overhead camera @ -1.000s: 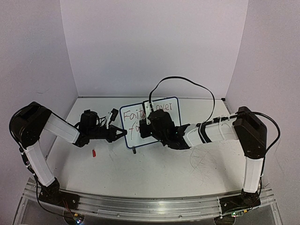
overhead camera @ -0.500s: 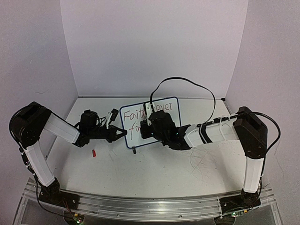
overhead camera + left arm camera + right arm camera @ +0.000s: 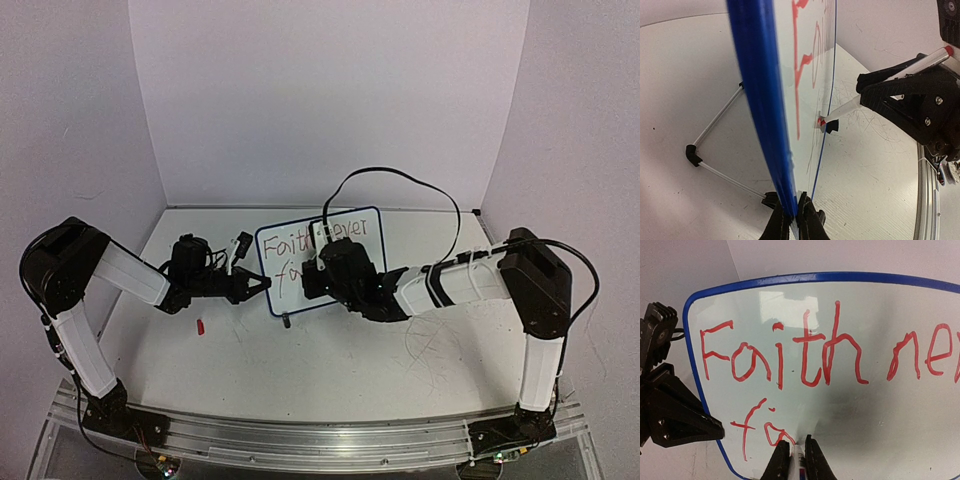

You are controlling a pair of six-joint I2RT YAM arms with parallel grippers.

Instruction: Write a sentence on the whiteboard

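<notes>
The whiteboard (image 3: 290,262) stands upright mid-table, its blue frame (image 3: 757,75) running edge-on through the left wrist view. My left gripper (image 3: 794,220) is shut on the board's left edge (image 3: 262,284). The sentence (image 3: 785,357) in red reads "Faith never" on the top line, with "fa" (image 3: 757,427) begun below. My right gripper (image 3: 798,452) is shut on a white marker (image 3: 799,463). The marker's red tip (image 3: 822,121) touches the board just right of the "a". From above, the right wrist (image 3: 345,268) hides the board's middle.
A small red cap (image 3: 200,326) lies on the table left of the board. The board's wire stand (image 3: 715,145) spreads behind it. Faint pen scribbles (image 3: 430,345) mark the table on the right. A black cable (image 3: 400,180) arcs over the right arm.
The right wrist has edged slightly to the right along the lower line with the marker on the board. The left arm and the board have stayed put.
</notes>
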